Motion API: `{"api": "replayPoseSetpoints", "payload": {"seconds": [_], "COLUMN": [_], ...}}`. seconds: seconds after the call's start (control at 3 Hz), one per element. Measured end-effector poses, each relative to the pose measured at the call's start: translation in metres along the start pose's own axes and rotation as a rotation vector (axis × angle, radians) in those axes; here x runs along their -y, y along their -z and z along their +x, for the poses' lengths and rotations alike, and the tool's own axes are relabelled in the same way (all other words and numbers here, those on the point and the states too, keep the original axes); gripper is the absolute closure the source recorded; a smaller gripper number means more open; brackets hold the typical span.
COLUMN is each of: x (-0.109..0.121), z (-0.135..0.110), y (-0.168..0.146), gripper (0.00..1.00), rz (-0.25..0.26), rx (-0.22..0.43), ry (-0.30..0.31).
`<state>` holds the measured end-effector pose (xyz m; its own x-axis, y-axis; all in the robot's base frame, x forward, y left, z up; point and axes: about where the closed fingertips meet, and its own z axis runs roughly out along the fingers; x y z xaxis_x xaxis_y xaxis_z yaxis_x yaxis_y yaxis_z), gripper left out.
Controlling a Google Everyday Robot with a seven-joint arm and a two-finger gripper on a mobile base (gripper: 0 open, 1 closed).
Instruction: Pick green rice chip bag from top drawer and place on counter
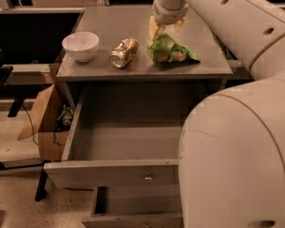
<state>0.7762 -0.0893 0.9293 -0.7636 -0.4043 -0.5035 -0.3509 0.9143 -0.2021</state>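
The green rice chip bag [168,50] lies on the counter [133,23], right of centre near its front edge. My gripper [164,31] hangs just above the bag's back left corner, open, with nothing in it. The top drawer [111,172] is pulled out below the counter and its inside is bare. My arm comes in from the upper right and hides the drawer's right side.
A white bowl [80,45] stands at the counter's left front. A gold dented can [123,52] lies between bowl and bag. A narrower lower drawer [133,208] is also pulled out. A cardboard box [45,122] sits on the floor at left.
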Motion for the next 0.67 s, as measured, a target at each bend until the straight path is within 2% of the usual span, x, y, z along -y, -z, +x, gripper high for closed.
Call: {"api": "replayPoseSetpoints", "payload": {"seconds": [0.33,0.67], "x": [0.0,0.0], "z": [0.0,0.0], "y": [-0.0001,-0.0001], "gripper": [0.0,0.0], "rz": [0.0,0.0], "rx": [0.0,0.0], "ry": [0.0,0.0]}}
